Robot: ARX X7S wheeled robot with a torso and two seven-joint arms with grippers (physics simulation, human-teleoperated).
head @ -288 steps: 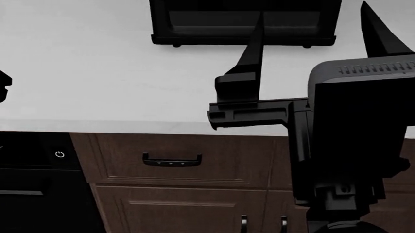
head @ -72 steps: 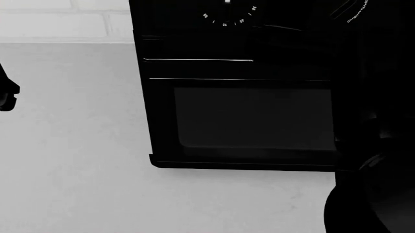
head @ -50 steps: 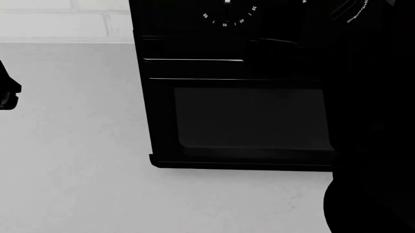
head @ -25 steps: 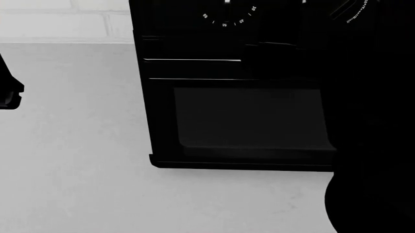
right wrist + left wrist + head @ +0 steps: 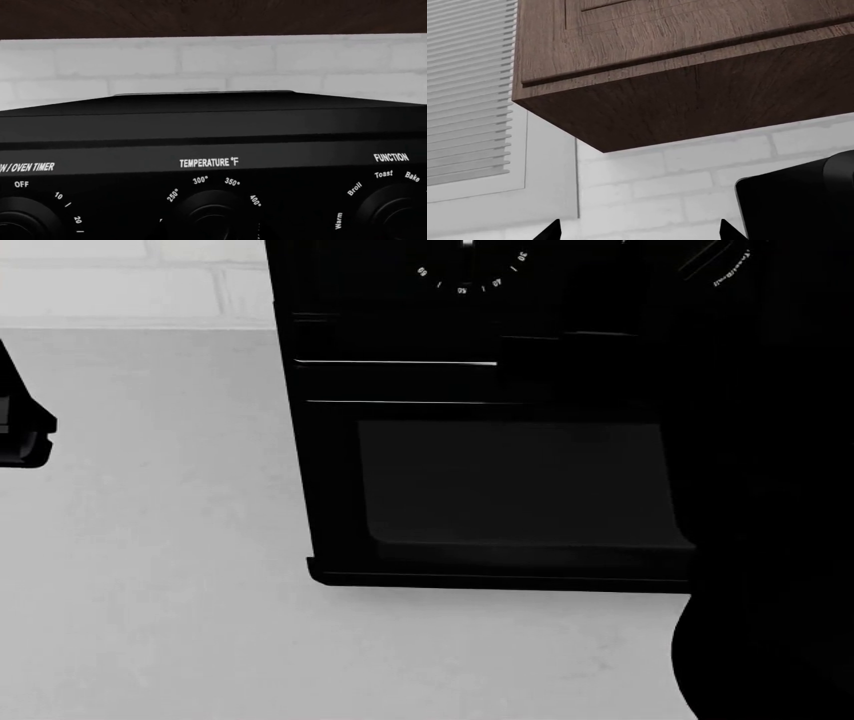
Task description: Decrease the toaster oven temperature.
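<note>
Right arm [image 5: 767,540] hides toaster oven's [image 5: 454,480] right side.

toaster oven [image 5: 213,145] panel read "/ OVEN TIMER" with OFF, 10, 20; "TEMPERATURE °F" with 250°–400°; "FUNCTION" with Warm, Broil, Toast, Bake.

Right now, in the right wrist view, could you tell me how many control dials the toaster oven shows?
3 on the toaster oven: timer dial at one end, temperature dial in the middle, function dial at the other end. All are cut off by the frame edge; more may be hidden.
</note>
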